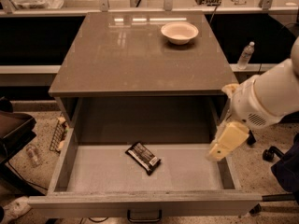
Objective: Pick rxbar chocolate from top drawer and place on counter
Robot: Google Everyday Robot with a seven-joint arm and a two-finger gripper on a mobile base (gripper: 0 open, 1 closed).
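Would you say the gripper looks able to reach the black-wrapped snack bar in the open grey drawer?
Probably yes: the gripper hangs by the right wall of the grey drawer, and the black snack bar lies uncovered on its floor, nothing between them.

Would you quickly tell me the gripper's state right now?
Gripper: open; it hangs at the right side of the top drawer, apart from the rxbar chocolate.

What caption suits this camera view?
Gripper over the right side of the open top drawer; rxbar chocolate on its floor; white bowl on counter.
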